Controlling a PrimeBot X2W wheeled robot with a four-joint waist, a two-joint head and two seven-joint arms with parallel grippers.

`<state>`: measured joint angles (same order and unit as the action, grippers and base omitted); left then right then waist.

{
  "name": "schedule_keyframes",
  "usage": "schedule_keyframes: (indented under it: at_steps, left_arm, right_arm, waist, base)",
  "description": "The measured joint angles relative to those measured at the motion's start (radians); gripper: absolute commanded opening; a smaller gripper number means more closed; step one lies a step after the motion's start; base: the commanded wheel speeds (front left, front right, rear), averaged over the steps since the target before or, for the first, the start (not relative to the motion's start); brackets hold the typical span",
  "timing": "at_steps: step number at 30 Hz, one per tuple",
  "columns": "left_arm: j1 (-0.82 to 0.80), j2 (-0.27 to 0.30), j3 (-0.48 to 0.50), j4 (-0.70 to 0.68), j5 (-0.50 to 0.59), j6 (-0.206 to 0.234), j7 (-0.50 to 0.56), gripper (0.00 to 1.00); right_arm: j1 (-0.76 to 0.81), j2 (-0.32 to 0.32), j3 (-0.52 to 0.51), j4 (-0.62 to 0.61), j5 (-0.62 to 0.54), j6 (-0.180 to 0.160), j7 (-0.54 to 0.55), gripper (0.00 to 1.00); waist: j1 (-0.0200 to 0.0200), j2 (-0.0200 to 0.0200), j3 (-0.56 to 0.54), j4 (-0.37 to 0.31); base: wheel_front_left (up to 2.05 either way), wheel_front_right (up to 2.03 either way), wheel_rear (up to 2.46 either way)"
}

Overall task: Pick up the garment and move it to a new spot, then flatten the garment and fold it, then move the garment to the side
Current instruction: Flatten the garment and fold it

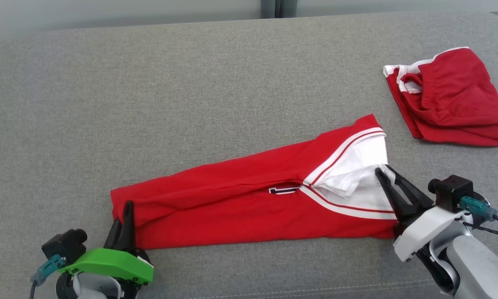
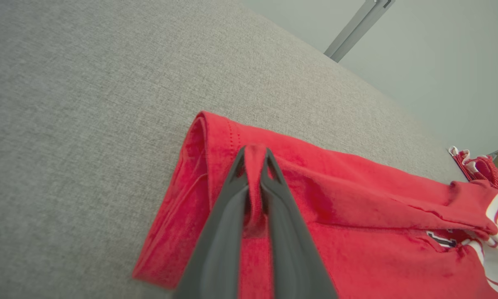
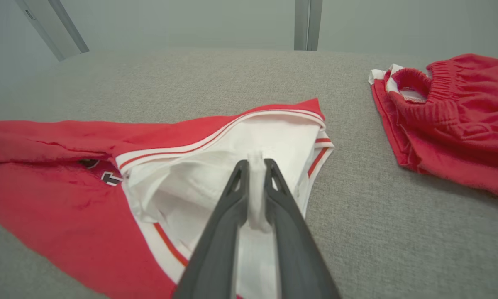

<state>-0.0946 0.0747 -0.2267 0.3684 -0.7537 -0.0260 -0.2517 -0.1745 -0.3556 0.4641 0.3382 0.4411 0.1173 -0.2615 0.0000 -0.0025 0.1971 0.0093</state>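
- Where the left gripper (image 2: 255, 151) meets the cloth, its two fingers are pressed together on a small raised fold of the red shirt (image 1: 240, 199), at the shirt's left end.
- The right gripper (image 3: 256, 162) is closed in the same way on a pinch of the white inner cloth, at the shirt's right end beside the striped trim.
- Between the two grippers the shirt lies as a long narrow band on the grey cushion (image 1: 191, 83), with its right end a little farther from the robot.
- Beyond the shirt there is wide bare cushion up to the far edge.
- Red shorts (image 1: 452, 99) lie crumpled at the far right, apart from the shirt and close to the cushion's right edge.
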Motion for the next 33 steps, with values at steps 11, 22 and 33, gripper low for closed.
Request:
schedule_keyframes:
  at_steps: [11,22,33]
  left_arm:
    - [0.162,0.006,0.018,-0.072,-0.038,-0.009,0.000,1.00]
    - [0.160,0.031,0.128,-0.249,0.014,-0.001,0.000,1.00]
    - [0.126,0.000,0.024,-0.322,0.074,-0.008,0.000,1.00]
  right_arm:
    - [0.171,-0.037,-0.076,-0.006,-0.036,0.005,0.000,1.00]
    - [0.194,-0.022,-0.204,-0.035,0.039,-0.003,0.003,1.00]
    - [0.056,-0.022,-0.127,0.085,0.105,0.006,0.128,1.00]
  waist:
    - [0.0000,0.0000,-0.001,0.008]
    - [0.0000,0.0000,-0.048,0.022]
    - [0.0000,0.0000,-0.101,0.059]
  base:
    - [0.00,0.00,0.00]
    - [0.00,0.00,0.00]
    - [0.00,0.00,0.00]
